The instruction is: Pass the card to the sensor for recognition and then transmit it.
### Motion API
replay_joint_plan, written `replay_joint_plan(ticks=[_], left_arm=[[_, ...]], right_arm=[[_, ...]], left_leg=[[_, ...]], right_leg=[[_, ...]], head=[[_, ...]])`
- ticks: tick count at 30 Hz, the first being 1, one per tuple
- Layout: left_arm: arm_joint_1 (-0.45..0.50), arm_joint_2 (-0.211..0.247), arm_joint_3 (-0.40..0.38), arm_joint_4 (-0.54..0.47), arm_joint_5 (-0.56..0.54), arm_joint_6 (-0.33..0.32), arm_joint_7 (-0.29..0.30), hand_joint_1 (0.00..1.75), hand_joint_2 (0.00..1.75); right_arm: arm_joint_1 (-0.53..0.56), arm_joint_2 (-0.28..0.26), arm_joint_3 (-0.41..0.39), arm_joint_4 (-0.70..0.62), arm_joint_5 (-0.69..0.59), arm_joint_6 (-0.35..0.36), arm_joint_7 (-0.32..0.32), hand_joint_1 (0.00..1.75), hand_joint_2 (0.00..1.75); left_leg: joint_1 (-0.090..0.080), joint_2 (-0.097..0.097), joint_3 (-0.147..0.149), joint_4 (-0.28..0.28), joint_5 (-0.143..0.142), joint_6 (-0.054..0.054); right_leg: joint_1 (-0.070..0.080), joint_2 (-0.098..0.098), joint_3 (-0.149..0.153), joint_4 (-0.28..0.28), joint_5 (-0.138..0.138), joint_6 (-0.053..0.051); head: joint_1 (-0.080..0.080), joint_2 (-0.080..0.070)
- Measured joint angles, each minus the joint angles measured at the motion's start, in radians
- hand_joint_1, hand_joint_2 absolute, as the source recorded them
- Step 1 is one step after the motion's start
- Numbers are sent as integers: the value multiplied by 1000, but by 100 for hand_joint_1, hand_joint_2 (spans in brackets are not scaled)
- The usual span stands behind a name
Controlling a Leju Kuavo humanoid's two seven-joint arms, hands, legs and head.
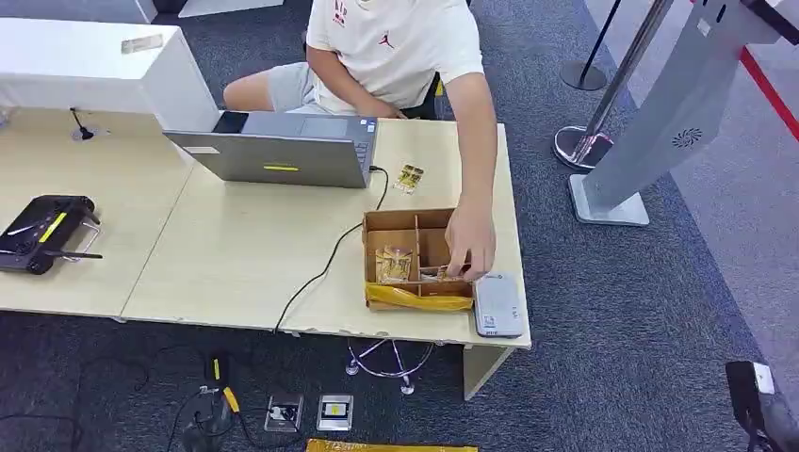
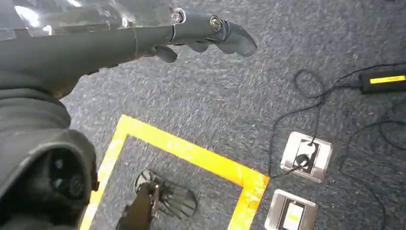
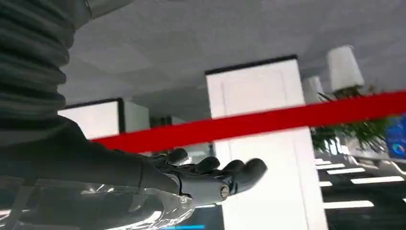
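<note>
A cardboard box [image 1: 415, 222] with compartments stands near the table's front right; gold-printed cards [image 1: 394, 264] stand in it. A person's hand [image 1: 469, 243] reaches into the box's right side. Right of the box lies the flat grey sensor [image 1: 497, 304], at the table edge. One loose card [image 1: 408, 178] lies by the laptop. My left hand [image 2: 191, 33] hangs over the carpet floor with its fingers stretched out and holds nothing. My right hand [image 3: 206, 177] points upward past a red barrier belt, fingers extended and empty. Its dark arm end [image 1: 758, 410] is at the lower right, well away from the table.
A grey laptop [image 1: 283, 151] with a black cable sits mid-table, with a black controller [image 1: 42, 231] on the left table. A seated person is behind the table. A grey kiosk stand [image 1: 660, 122] and a stanchion base [image 1: 582, 146] stand to the right. Floor sockets [image 2: 306, 155] and yellow tape [image 2: 191, 151] lie under the table's front.
</note>
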Motion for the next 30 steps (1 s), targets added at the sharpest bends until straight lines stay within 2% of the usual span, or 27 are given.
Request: replay_joint_plan(ticks=[2,3,5,8,10,12,14,17,20,24,26,30], left_arm=[[0,-1,5,1,-2,0,10,0,0],[-1,-1,5,1,-5,0,21,0,0],[-4,-2,5,1,-12,0,39,0,0],[29,-3,0,8,-90,-31,158,0,0],[59,-2,-2,16,-89,-43,154,0,0],[102,-1,-2,25,-76,-53,121,0,0],[147,-1,-3,39,-56,-56,105,0,0],[162,1,-4,53,-48,-55,105,0,0],[162,5,-6,61,-50,-58,134,0,0],[163,11,-17,66,-76,-85,140,0,0],[163,23,-26,66,-79,-83,135,0,0],[163,47,-31,67,-57,-82,99,0,0]], right_arm=[[3,13,-56,38,21,2,-44,0,175],[1,21,-89,58,35,1,-32,0,175],[2,32,-132,114,19,0,30,0,175],[21,61,-179,169,25,0,116,0,175],[29,70,-214,187,31,-1,122,0,175],[39,76,-258,225,49,-1,110,0,175],[42,82,-301,282,77,-1,128,0,175],[38,87,-336,364,101,-1,165,0,175],[24,86,-360,426,96,-1,227,0,175],[13,64,-391,546,80,3,328,0,175],[4,52,-407,604,63,14,328,0,175],[-10,34,-441,696,32,56,264,0,175]], left_leg=[[0,0,0,0,0,0],[0,1,0,0,0,0],[0,1,0,0,0,0],[0,2,1,-1,-2,0],[0,3,2,-1,-3,-1],[1,4,2,-1,-4,-1],[1,5,1,0,-5,-1],[1,1,0,0,-5,-1],[1,1,2,-1,-5,-1],[1,1,3,-1,-4,-1],[1,1,3,-1,-4,-1],[1,1,3,-1,-4,-1]], right_leg=[[0,0,0,0,0,0],[0,1,0,0,0,0],[0,0,1,0,0,0],[0,1,1,0,-1,0],[0,3,1,0,-2,-1],[1,4,1,0,-2,-2],[1,4,-1,0,-3,-2],[1,-1,1,0,-4,-1],[1,0,2,0,-4,-2],[1,1,4,0,-4,-2],[1,1,4,0,-4,-2],[1,1,4,0,-4,-2]], head=[[0,0],[-1,0],[0,0],[-1,0],[0,0],[-1,0],[-1,0],[0,0],[-1,0],[0,0],[-1,0],[0,0]])
